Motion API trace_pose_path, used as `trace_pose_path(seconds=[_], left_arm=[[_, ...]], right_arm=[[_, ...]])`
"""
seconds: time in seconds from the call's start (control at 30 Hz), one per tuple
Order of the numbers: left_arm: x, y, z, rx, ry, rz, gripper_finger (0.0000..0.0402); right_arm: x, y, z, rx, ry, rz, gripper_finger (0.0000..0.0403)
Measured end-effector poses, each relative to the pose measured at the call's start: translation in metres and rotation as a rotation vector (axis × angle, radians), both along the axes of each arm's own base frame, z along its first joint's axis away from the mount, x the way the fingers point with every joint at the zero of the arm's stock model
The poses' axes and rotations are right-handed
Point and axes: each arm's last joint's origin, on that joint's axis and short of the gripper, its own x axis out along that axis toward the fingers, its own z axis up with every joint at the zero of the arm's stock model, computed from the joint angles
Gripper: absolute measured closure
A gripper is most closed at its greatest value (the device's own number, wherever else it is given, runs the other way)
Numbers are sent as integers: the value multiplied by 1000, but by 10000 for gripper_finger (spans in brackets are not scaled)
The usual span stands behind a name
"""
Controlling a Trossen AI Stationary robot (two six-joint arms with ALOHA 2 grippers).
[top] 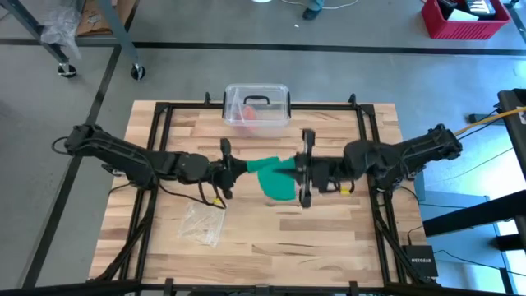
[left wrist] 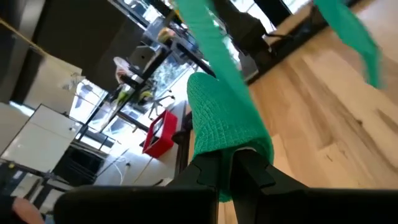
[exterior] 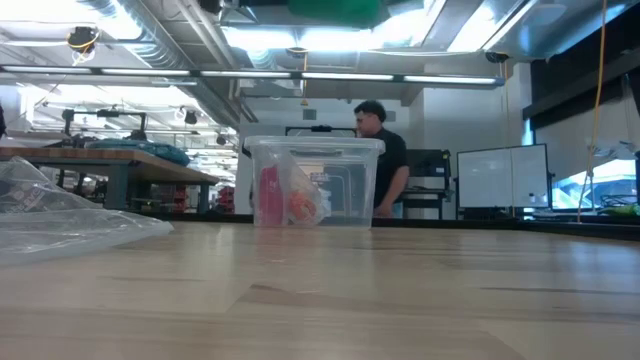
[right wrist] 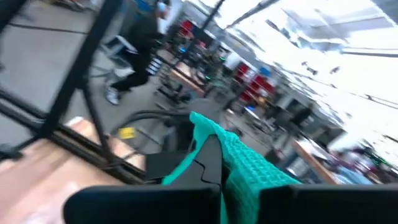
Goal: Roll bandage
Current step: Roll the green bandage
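The green bandage (top: 275,177) hangs in the air over the middle of the table, stretched between my two grippers, with a loose lobe (top: 281,191) sagging toward the near edge. In the low view only its underside (exterior: 335,10) shows, at the picture's top, well above the tabletop. My left gripper (top: 237,168) is shut on the bandage's thick, rolled-looking left end (left wrist: 227,124). From there a strip (left wrist: 205,37) runs on toward the other arm. My right gripper (top: 297,170) is shut on the bandage's right part (right wrist: 249,168). My left gripper pinches the thick, rolled-looking end of the bandage (left wrist: 231,149) between its two fingers (left wrist: 208,171). The fingers lie about level and come from the table's left. The bandage is lifted clear of the table. My right gripper pinches the bandage's cloth (right wrist: 233,158) between its two fingers, about level, from the table's right. Cloth drapes over one finger (right wrist: 208,162); how many layers, I cannot tell. It is clear of the table.
A clear plastic box (top: 257,104) with a black handle stands at the far middle of the table (exterior: 315,180). A thin clear wrapper (top: 201,222) lies near the front left. A black frame (top: 160,123) borders the table. A person (exterior: 385,150) stands beyond the far edge.
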Motion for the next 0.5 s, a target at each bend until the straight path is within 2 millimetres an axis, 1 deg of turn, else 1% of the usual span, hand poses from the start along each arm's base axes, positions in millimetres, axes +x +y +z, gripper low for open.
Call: trace_pose_path(seconds=[0.1,0.23,0.37,0.5], left_arm=[[4,-1,-5,23,24,-3,391],[8,-3,-10,40,48,-58,391],[10,-3,-12,67,66,-71,391],[11,-4,-13,93,77,-77,391]], right_arm=[[2,-16,10,32,-28,-80,400],[6,-44,17,136,-59,-152,400],[10,-73,16,229,-67,-225,400],[20,-100,9,343,-58,-243,400]])
